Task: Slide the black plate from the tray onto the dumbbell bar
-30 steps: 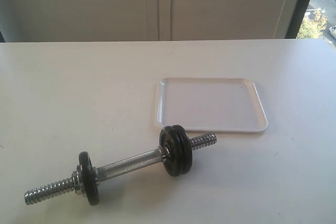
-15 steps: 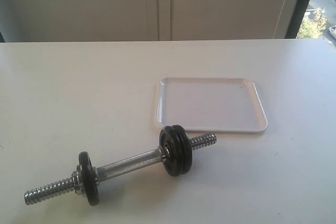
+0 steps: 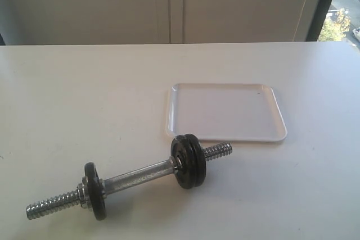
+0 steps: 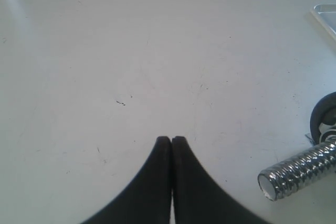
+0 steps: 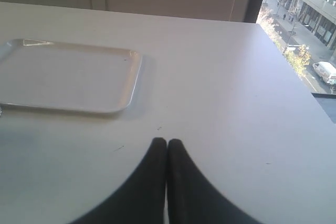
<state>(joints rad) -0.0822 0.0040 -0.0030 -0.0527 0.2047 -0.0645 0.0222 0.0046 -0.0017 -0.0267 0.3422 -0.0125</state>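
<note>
Here, threaded chrome dumbbell bar (image 3: 138, 176)

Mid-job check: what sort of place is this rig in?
Likely an upper-floor office or lab: a plain white table, pale wall panels behind it, and a window looking down on a street with a van.

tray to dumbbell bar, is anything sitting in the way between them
Nothing visible does: only bare table lies between the tray and the dumbbell bar. The tray holds no plate; black plates already sit on the dumbbell bar.
</note>
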